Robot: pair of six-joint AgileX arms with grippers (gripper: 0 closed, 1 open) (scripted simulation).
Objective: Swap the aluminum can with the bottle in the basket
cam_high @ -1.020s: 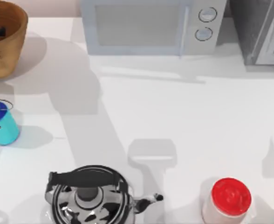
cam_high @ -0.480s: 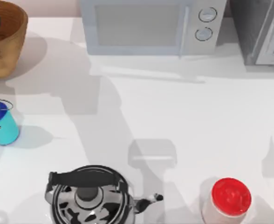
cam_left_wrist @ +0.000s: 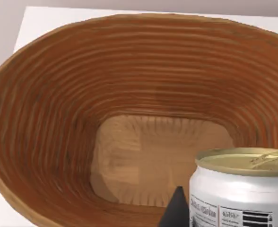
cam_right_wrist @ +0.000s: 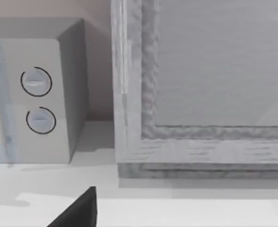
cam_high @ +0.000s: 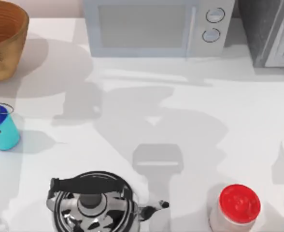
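Observation:
The aluminum can (cam_left_wrist: 243,189), gold-topped with a white side, hangs close to the left wrist camera, above the near wall of the basket (cam_left_wrist: 58,118). My left gripper (cam_left_wrist: 233,220) is shut on it, with one dark fingertip (cam_left_wrist: 177,213) showing beside the can. The basket's floor is bare in that view. In the top view the basket (cam_high: 7,43) sits at the far left corner. The teal bottle (cam_high: 2,128) with a blue cap stands upright on the table at the left edge, in front of the basket. A dark edge of my right gripper (cam_right_wrist: 77,210) shows near the appliances at the back right.
A microwave (cam_high: 156,29) stands at the back centre with a grey appliance (cam_high: 272,34) to its right. A chrome kettle (cam_high: 91,203) sits at the front left of centre. A red-lidded jar (cam_high: 236,208) stands at the front right.
The dark gripper part seen inside the basket at the top view's left edge has moved up and out of the picture. Arm shadows have spread toward the table's centre.

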